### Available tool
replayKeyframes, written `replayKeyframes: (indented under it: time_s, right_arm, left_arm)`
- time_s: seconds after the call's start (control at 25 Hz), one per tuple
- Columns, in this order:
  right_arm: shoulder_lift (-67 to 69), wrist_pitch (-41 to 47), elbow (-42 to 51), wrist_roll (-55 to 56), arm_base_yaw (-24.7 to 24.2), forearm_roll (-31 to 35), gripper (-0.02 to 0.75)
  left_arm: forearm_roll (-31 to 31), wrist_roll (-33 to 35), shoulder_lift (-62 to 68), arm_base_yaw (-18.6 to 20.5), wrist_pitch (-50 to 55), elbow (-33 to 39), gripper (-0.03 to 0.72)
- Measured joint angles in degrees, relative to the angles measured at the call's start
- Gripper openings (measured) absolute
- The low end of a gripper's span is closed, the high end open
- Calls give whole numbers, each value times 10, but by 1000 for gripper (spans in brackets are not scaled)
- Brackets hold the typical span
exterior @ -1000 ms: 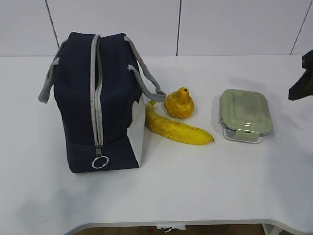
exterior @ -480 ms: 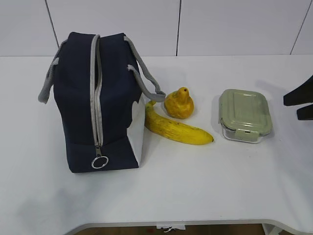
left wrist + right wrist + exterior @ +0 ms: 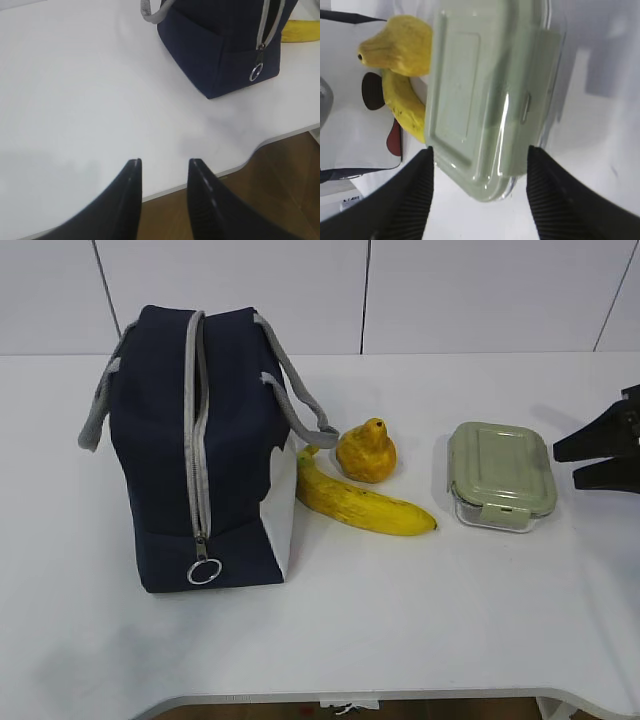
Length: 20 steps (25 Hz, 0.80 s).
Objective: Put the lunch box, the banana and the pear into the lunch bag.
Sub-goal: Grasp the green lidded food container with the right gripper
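Our right pincer (image 3: 563, 463) hangs spread just beside the lunch box (image 3: 501, 475) on the desk (image 3: 420, 620). We should straddle its short sides squarely, then clamp. Left pincer (image 3: 162, 172), apart, idles near the bag (image 3: 195, 450).

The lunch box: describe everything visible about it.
The lunch box is a small rectangular clear container with rounded corners and a sage-green lid with clip tabs, shut. It sits flat on the white table, right of the banana and pear, touching neither. The open right gripper sits just to its right; in the right wrist view its fingers frame the box's near end without clear contact. Contents cannot be made out.
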Motion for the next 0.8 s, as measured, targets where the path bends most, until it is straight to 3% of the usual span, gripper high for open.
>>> replayKeyframes:
  time_s: [0.36,0.6,0.8]
  right_arm:
    - [1,-8,-12,1,0,1,461]
    - [10,-24,-14,5,0,1,563]
    - [37,-27,-17,-3,0,4,574]
  left_arm:
    - [0,-1,0,0,0,0,239]
    - [0,-2,0,0,0,0,239]
    - [0,-3,0,0,0,0,239]
